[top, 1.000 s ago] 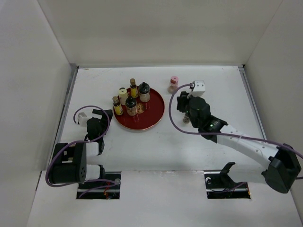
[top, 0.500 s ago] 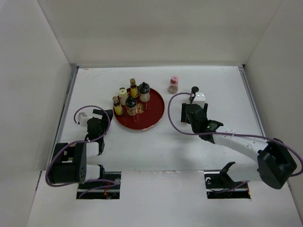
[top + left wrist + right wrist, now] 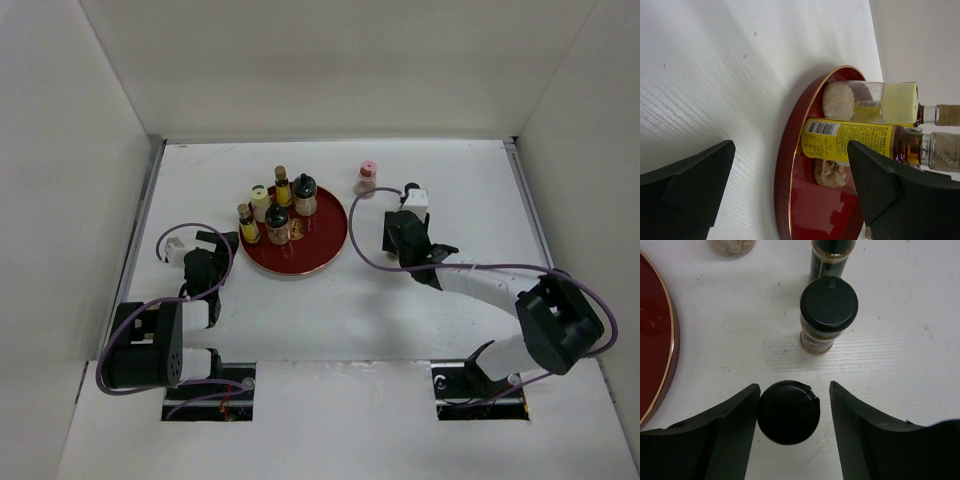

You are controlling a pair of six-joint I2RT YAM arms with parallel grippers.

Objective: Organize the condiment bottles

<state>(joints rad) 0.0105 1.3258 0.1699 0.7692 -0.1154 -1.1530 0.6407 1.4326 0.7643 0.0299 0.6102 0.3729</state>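
Now the right gripper [image 3: 794, 384] straddles a black-capped bottle [image 3: 788, 412], fingers apart.
One finger sits against the cap while a gap shows at the other, so nothing is clamped. Just past the fingertips stands a second black-capped bottle [image 3: 828, 314] with amber contents, a dark bottle [image 3: 832, 259] beyond it. The left gripper [image 3: 790, 149] is spread wide and bare, facing the red tray [image 3: 782, 201] with its yellow-labelled bottle [image 3: 852, 142] and cream bottle [image 3: 892, 102].

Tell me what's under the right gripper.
A black-capped bottle stands on the table between the right gripper's open fingers. Its cap hides the body and contents.
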